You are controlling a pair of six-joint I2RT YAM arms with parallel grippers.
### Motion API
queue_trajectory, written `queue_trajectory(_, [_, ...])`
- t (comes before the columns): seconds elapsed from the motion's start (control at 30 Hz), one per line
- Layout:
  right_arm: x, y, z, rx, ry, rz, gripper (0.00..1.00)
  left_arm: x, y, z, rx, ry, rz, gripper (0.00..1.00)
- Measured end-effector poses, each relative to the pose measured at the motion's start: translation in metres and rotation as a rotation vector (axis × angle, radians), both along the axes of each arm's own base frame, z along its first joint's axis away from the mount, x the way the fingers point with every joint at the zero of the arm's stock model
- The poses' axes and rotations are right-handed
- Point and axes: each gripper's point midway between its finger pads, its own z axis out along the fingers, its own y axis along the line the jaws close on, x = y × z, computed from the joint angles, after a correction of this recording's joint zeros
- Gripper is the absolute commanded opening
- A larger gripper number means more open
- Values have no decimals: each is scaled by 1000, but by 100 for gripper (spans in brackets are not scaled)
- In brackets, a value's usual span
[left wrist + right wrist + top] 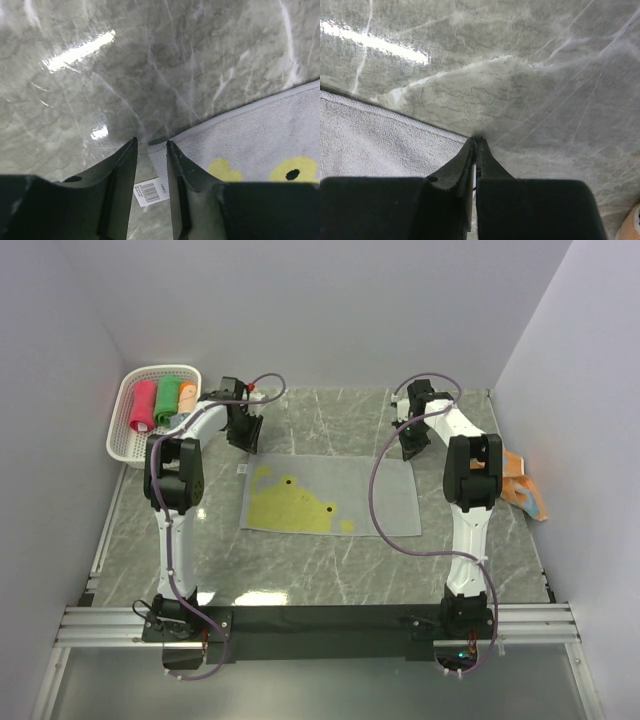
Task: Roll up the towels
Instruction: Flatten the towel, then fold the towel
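Basket [125,445] at far left holds three rolls [166,398]: we count these done. Left gripper [150,150] part-open, jaws astride the far left corner of the flat towel [330,495], not nipping it. Towel lies spread mid-table, unrolled. Right gripper [476,142] clenched at its far right corner; we cannot tell if cloth is pinched. Orange heap [520,485] at right edge waits

Bare tabletop [320,565] around towel [385,495], basket [120,440] far-left

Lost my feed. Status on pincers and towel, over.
Left pincer open at towel corner. Right pincer shut at other far corner. Towel flat, unrolled. Right arm's cable hangs over it.
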Motion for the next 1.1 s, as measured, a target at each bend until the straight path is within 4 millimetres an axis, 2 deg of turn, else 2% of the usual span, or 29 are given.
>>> queue_trajectory(0.47, [0,0,0,0,0,4,0,-3,1,-7,5,-20,-14,34])
queue_trajectory(0.57, [0,0,0,0,0,4,0,-5,1,-8,4,-30,-17,25])
queue_trajectory(0.7, [0,-1,0,8,0,5,0,-7,1,-8,1,-30,-16,5])
queue_trajectory(0.83, [0,0,0,21,-1,4,0,-7,1,-6,-5,-21,-13,0])
queue_trajectory(0.97, [5,-1,5,33,-12,1,0,6,1,-2,-29,-9,-4,0])
queue_trajectory(1.1, [33,-2,33,60,-101,-4,0,29,9,11,-69,-48,14,0])
